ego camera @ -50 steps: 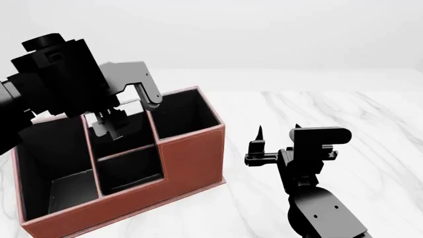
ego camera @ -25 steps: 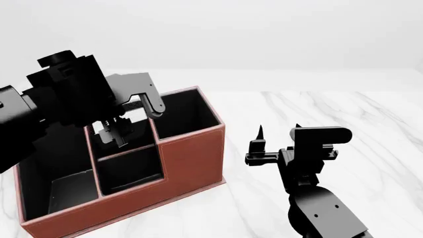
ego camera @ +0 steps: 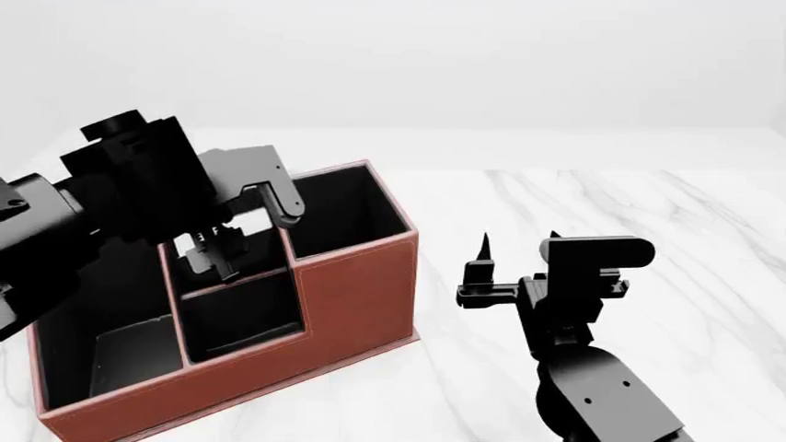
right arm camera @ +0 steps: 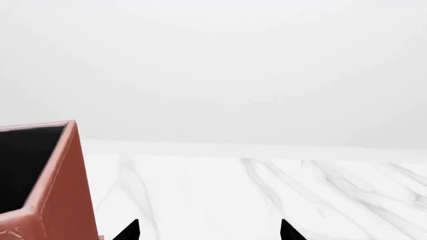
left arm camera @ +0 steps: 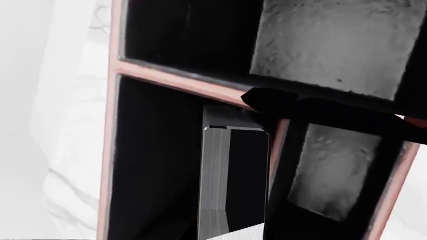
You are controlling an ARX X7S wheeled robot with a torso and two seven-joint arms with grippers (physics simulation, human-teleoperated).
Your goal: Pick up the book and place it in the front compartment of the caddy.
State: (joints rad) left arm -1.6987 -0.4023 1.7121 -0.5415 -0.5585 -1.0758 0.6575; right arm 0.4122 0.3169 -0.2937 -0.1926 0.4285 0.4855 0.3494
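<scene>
1. My left pincer (ego camera: pixel 215 253) grips the book (left arm camera: pixel 233 185) upright over the caddy (ego camera: pixel 356 295), inside a middle pocket.
2. My right pincer (ego camera: pixel 481 267) idles wide open above the surface (ego camera: pixel 639 203).
3. I judge the book is already in its target compartment; keep the book vertical, lower it the rest of the way, then let go.

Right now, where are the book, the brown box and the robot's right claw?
book (left arm camera: pixel 245 182): left wrist view, on its black cover.
caddy (ego camera: pixel 356 299): head view, on its reddish-brown outer wall.
right gripper (ego camera: pixel 479 272): head view, between its fingertips.
</scene>
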